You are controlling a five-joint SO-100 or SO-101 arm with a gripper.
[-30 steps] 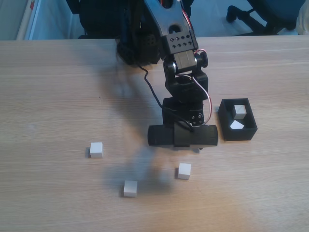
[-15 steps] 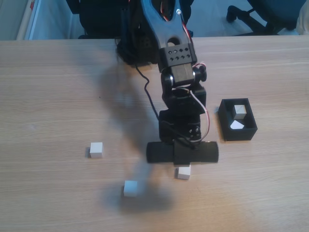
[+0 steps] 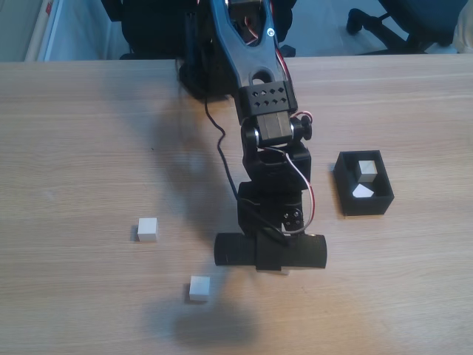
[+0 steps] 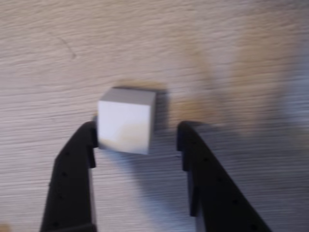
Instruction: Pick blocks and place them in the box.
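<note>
One white block (image 4: 124, 122) sat on the table (image 4: 203, 43) between the spread fingers of the gripper (image 4: 136, 135) in the wrist view, touching the left finger, apart from the right. In the fixed view two more blocks (image 3: 198, 288) (image 3: 148, 229) lay left of the arm (image 3: 270, 140). Farther right, the black box (image 3: 363, 205) held two blocks (image 3: 366, 171).

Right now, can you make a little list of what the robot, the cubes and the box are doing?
gripper: open, low over the table, jaws on either side of one white cube
cube between the jaws: on the table, by the left jaw in the wrist view
loose cubes: one, another, both on the table
black box: two cubes inside
table: light wood
</note>
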